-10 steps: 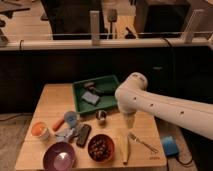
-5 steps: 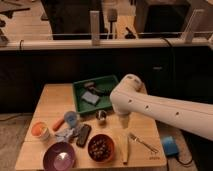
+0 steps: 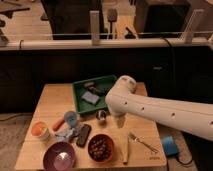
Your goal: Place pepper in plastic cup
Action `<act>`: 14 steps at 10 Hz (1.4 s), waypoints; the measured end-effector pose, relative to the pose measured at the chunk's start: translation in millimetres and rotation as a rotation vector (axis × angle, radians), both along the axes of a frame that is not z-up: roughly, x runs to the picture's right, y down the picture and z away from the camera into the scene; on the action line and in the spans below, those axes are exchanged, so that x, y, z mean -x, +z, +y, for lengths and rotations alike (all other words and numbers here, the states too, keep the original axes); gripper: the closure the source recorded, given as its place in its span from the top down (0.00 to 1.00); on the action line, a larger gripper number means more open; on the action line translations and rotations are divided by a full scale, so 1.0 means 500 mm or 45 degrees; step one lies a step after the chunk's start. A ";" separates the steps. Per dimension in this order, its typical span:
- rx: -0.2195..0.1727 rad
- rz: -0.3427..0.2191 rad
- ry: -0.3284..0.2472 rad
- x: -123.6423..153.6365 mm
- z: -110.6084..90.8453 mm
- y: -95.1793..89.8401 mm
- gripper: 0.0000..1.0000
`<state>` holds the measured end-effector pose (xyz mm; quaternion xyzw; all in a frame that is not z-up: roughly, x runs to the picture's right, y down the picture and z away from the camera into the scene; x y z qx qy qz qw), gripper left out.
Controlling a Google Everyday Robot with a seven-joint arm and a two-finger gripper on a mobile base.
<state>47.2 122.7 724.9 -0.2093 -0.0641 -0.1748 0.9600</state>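
Note:
The pepper (image 3: 58, 123) is a small orange-red piece lying on the wooden table (image 3: 50, 100), touching the left side of a blue plastic cup (image 3: 71, 119) that stands upright. An orange cup (image 3: 40, 131) stands further left. My white arm reaches in from the right, with its bend over the green tray's right edge. My gripper (image 3: 120, 122) hangs down below the arm, over the table to the right of a shiny round metal thing (image 3: 101, 116) and well right of the pepper and the blue cup. It holds nothing that I can see.
A green tray (image 3: 82, 89) with grey items sits at the back. In front are a purple bowl (image 3: 60, 156), a brown bowl of dark pieces (image 3: 101, 147), a dark flat object (image 3: 83, 135), a fork (image 3: 142, 141), a pale utensil (image 3: 126, 150) and a blue box beside the table.
My arm has swung a little to the left and its bend now covers more of the tray's right side. The things on the table have not moved.

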 end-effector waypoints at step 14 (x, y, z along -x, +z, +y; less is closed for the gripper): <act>-0.105 -0.139 -0.075 0.087 -0.009 -0.004 0.80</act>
